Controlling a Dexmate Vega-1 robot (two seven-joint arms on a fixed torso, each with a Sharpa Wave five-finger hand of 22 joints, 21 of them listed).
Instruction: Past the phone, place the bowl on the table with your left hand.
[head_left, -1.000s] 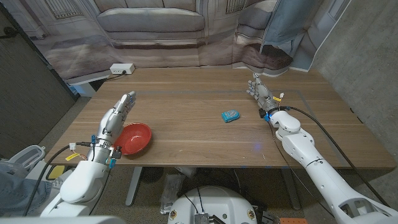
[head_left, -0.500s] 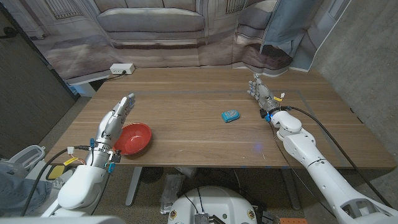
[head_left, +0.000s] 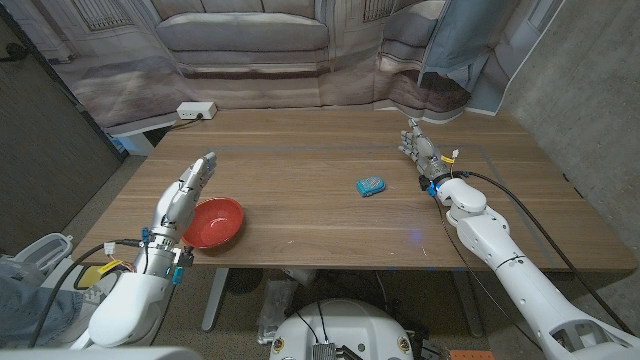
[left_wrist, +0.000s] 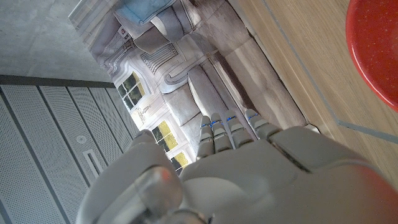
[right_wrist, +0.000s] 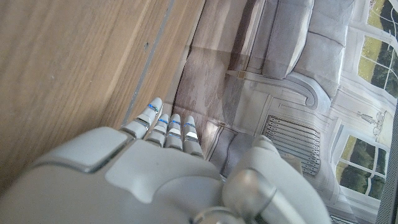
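**Left hand beside bowl, no grasp yet; phone lies off toward the right arm**

Head view: red bowl (head_left: 212, 221) sits upright on the wooden table (head_left: 300, 160), near the front edge on the robot's left side. Left hand (head_left: 185, 190) stands just beside the bowl's left rim, fingers straight and extended away from the robot, holding nothing. Whether it touches the rim cannot be told from this view. Left wrist view: fingers (left_wrist: 230, 132) lie close side by side, extended; the bowl's red rim (left_wrist: 376, 50) sits off to the side of the hand, not between fingers and thumb.

Phone (head_left: 371, 187), small and blue, lies near the table's middle, well apart from the bowl, toward the robot's right. Its long axis runs roughly left-right, slightly tilted.

Right hand (head_left: 420, 148) stands beyond the phone on the right side, fingers extended and close together, empty. Right wrist view shows the same, fingers (right_wrist: 168, 132) over bare wood.

Judgement: the bowl lies directly to the right of the left hand, which is far nearer to it than the right hand. The grasp has not begun. The coming move turns on closing sideways onto the near rim, then carrying the bowl forward and rightward to the far side of the phone, a long reach for the left arm. Risk: pushing the bowl instead of gripping it
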